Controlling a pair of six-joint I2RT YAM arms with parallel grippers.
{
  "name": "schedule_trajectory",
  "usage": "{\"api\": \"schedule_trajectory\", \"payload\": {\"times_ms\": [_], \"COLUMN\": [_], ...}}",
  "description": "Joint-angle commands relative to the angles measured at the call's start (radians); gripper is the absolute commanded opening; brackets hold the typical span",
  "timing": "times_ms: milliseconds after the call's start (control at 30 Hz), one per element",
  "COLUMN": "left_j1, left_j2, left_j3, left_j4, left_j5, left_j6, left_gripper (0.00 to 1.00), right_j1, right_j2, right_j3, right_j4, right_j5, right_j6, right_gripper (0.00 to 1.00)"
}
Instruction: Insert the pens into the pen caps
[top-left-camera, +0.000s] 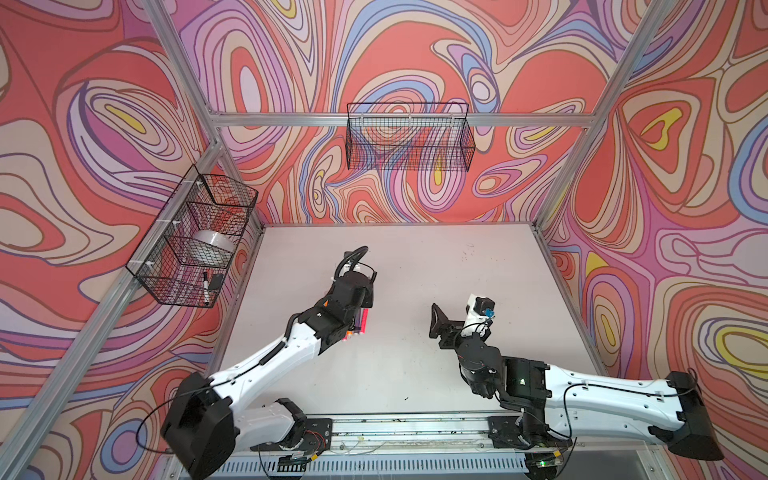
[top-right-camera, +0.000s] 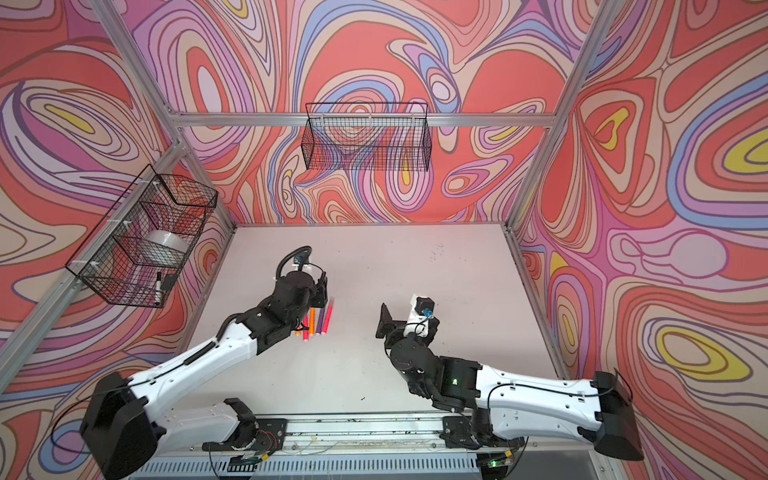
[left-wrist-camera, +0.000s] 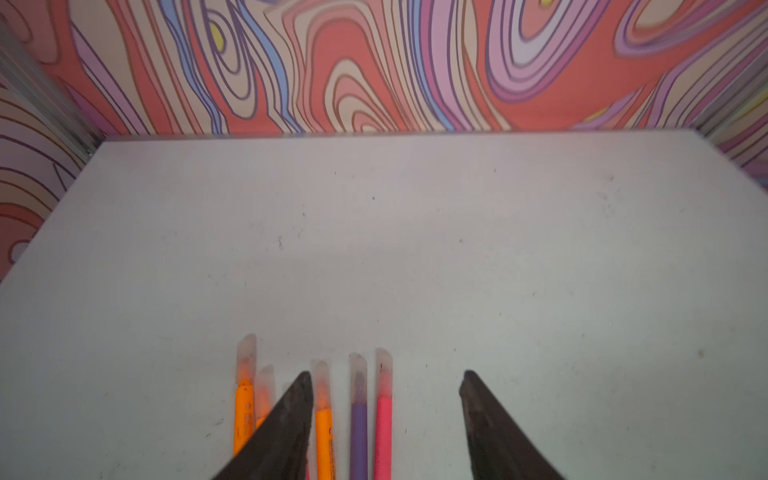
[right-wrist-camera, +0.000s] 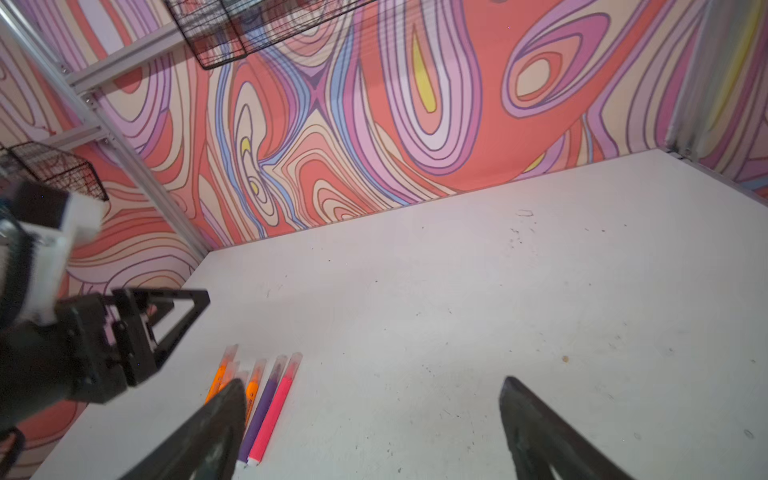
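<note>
- Swirled coral, lilac and blue walls enclose a pale grey tabletop (left-wrist-camera: 415, 249) with a few scuff marks.
- Left of the middle lie the slim marker pens (top-right-camera: 318, 318), orange, purple and hot pink, side by side. Each pen that shows has one of the translucent pinkish-clear plastic caps (left-wrist-camera: 358, 370) on its far end. One pen is mostly hidden behind a finger.
- Directly over that row hovers the left gripper (left-wrist-camera: 386, 374), jaws spread and pinching nothing. The right gripper (right-wrist-camera: 374, 381) hangs to the right, well apart from the pens, jaws wide and empty.
- If a left finger dropped or swung sideways, it could catch the row and roll the pens apart or knock a cap loose. How firmly the caps are seated is too blurred to judge.
- A black wire basket (top-left-camera: 191, 241) on the left wall holds a white bowl and a black-and-white marker (top-left-camera: 205, 286). Another wire basket (top-left-camera: 409, 137) hangs on the far wall. Neither blocks the arms.
</note>
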Motion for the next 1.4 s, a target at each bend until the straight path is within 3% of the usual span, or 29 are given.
{"api": "schedule_trajectory", "payload": {"times_ms": [0,100,133,167,333,367,433,467,567,600,700,800,867,900,1000,1067,1133,1200,1233,1300,1333,1367], "left_j1": [0.008,0.015,0.022,0.053,0.302,0.317,0.326,0.326,0.327,0.327,0.34,0.381,0.405,0.42,0.469,0.477,0.478,0.493,0.502,0.527,0.528,0.528], "left_j2": [-0.089,-0.127,-0.124,-0.108,0.065,0.122,0.258,0.301,0.394,0.396,0.373,0.319,0.282,0.266,0.266,0.347,0.345,0.33,0.344,0.402,0.442,0.431], "left_j3": [-0.042,-0.208,-0.272,-0.317,-0.433,-0.47,-0.552,-0.574,-0.593,-0.589,-0.587,-0.542,-0.512,-0.504,-0.596,-0.601,-0.583,-0.561,-0.58,-0.603,-0.59,-0.577], "left_j4": [0.07,0.386,0.506,0.635,0.655,0.746,1.089,1.202,1.397,1.396,1.335,1.127,0.983,0.933,1.094,1.216,1.153,1.078,1.136,1.217,1.266,1.214], "left_j5": [-0.12,-0.161,-0.251,-0.318,-0.315,-0.367,-0.455,-0.434,-0.452,-0.445,-0.392,-0.316,-0.229,-0.183,0.034,-0.044,0.026,0.067,0.082,0.163,0.145,0.145], "left_j6": [0.059,0.292,0.334,0.368,0.392,0.41,0.494,0.55,0.636,0.641,0.623,0.548,0.492,0.453,0.402,0.395,0.4,0.387,0.387,0.382,0.398,0.385], "left_gripper": [0.75,0.85,0.98,0.99,0.98,0.99,1.0,1.0,1.0,1.0,1.0,1.0,1.0,1.0,1.0,1.0,1.0,1.0,1.0,1.0,1.0,1.0], "right_j1": [-0.065,-0.245,-0.297,-0.354,-0.637,-0.686,-0.776,-0.807,-0.89,-0.899,-0.908,-0.926,-0.968,-0.999,-1.118,-1.151,-1.17,-1.18,-1.186,-1.193,-1.193,-1.193], "right_j2": [0.08,0.161,0.185,0.213,0.344,0.356,0.374,0.383,0.422,0.462,0.603,0.741,0.754,0.721,0.662,0.655,0.669,0.726,0.694,0.718,0.706,0.712], "right_j3": [0.046,0.116,0.106,0.099,0.1,0.062,-0.048,-0.076,-0.087,-0.079,-0.142,-0.153,-0.126,-0.13,-0.199,-0.227,-0.248,-0.266,-0.248,-0.241,-0.229,-0.224], "right_j4": [0.257,0.218,0.284,0.341,0.409,0.497,0.669,0.687,0.59,0.596,0.885,1.061,0.962,0.89,0.905,0.936,0.973,1.077,0.978,1.016,0.97,0.978], "right_j5": [-0.186,-0.306,-0.315,-0.306,-0.24,-0.219,-0.185,-0.156,-0.295,-0.27,-0.228,-0.214,-0.274,-0.356,-0.568,-0.659,-0.725,-0.741,-0.764,-0.751,-0.753,-0.747], "right_j6": [-0.375,-0.327,-0.353,-0.385,-0.525,-0.571,-0.651,-0.627,-0.532,-0.538,-0.65,-0.692,-0.629,-0.577,-0.471,-0.456,-0.45,-0.466,-0.439,-0.451,-0.443,-0.449], "right_gripper": [0.98,0.98,0.98,0.98,0.98,0.98,0.98,0.98,0.98,0.98,0.98,0.98,0.98,0.98,0.97,0.97,0.97,0.98,0.98,0.98,0.98,0.98]}}
